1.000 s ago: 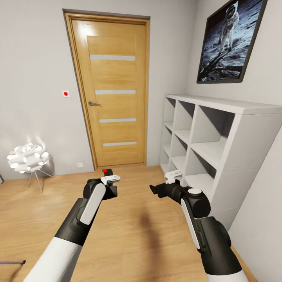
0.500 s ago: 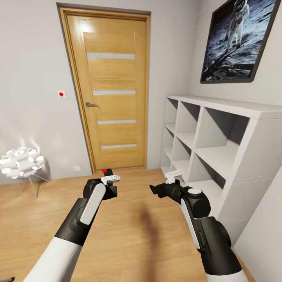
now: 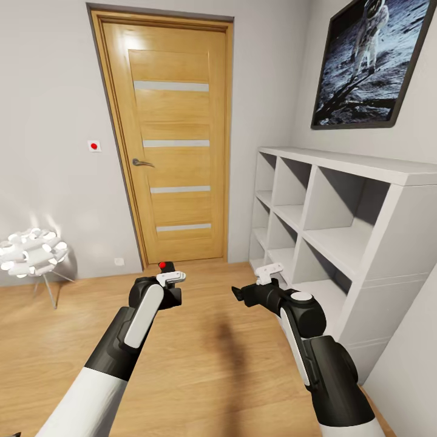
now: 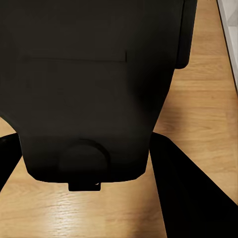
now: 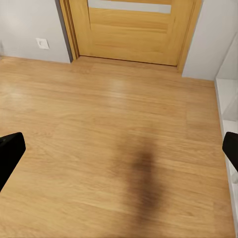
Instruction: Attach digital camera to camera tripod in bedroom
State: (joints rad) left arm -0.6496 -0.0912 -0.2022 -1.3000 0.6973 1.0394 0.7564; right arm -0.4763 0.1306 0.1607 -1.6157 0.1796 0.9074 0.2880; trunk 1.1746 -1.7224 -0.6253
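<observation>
Closest to me, my left gripper [image 3: 172, 285] has its fingers clamped on the digital camera [image 3: 167, 276], whose red button pokes up above the wrist in the head view; in the left wrist view the camera's black body [image 4: 84, 94] sits between the two dark fingers [image 4: 183, 188], lens knob toward the wooden floor [image 4: 198, 114]. My right gripper [image 3: 252, 290] carries nothing, and in its wrist view the fingers [image 5: 10, 153] stand wide apart at either edge over bare floor. Just beside that right arm stands a white cube shelf unit [image 3: 340, 212], its compartments open toward me. Ahead across the floor is a closed wooden door [image 3: 173, 139] with a metal lever handle [image 3: 142, 162], a small red wall button [image 3: 93, 145] to its side, and a white sculptural lamp [image 3: 33, 252] on thin legs near the corner. An astronaut picture [image 3: 376, 60] hangs above the shelf. I see no tripod here, so I judge I'm in transit. My worries: the right elbow clipping the shelf if I turn tight, the shut door blocking the base, and a bump against the frame jarring the camera loose.
</observation>
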